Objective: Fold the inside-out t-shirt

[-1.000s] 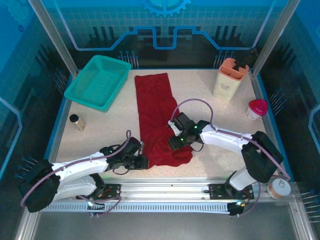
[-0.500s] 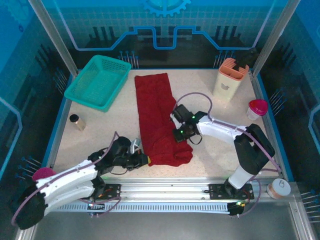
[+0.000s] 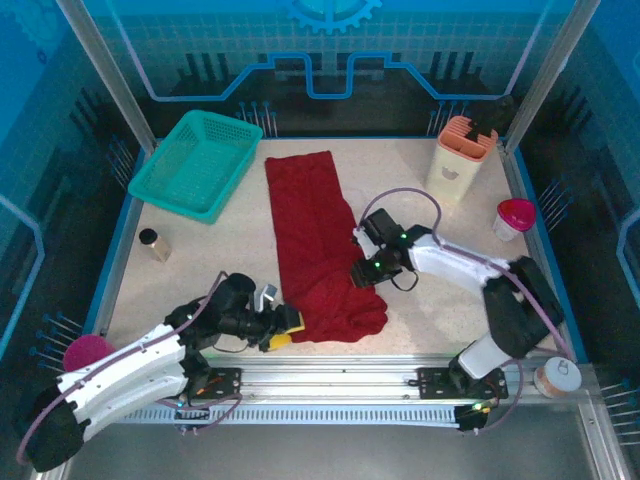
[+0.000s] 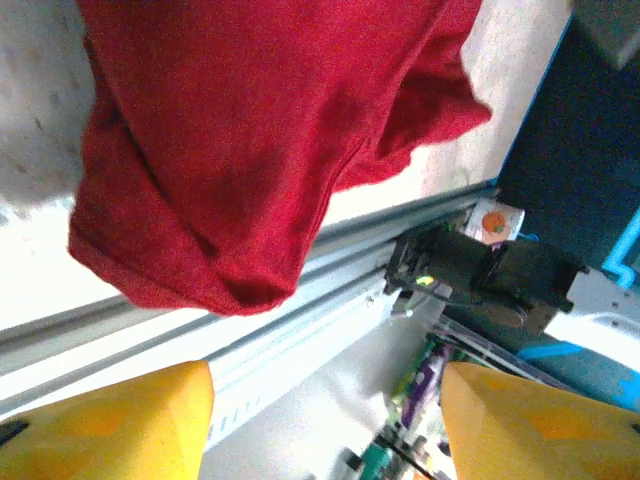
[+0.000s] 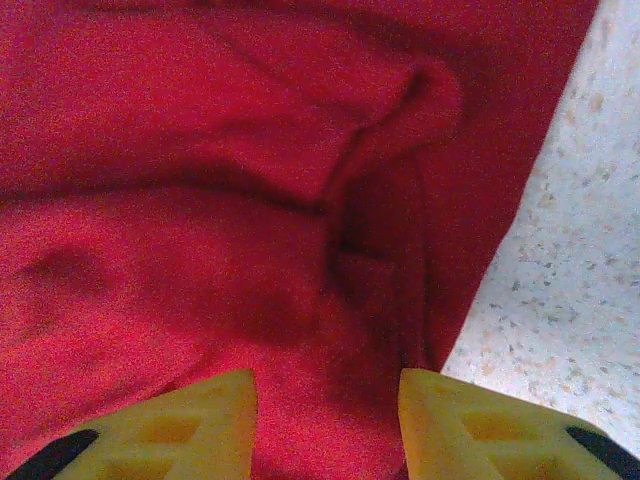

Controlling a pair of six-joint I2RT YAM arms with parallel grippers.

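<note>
Fingers (image 4: 110,425) of the left gripper (image 3: 277,316) stand wide apart with nothing between them, just left of the bunched near end of the t-shirt (image 3: 310,225). The dark red shirt lies as a long strip running near to far across the middle of the table (image 3: 200,262). The right gripper (image 3: 362,274) sits on its right edge, fingers apart over a raised fold. A teal basket (image 3: 195,165) stands far left.

Even bluish light, blurry wrist views
</note>
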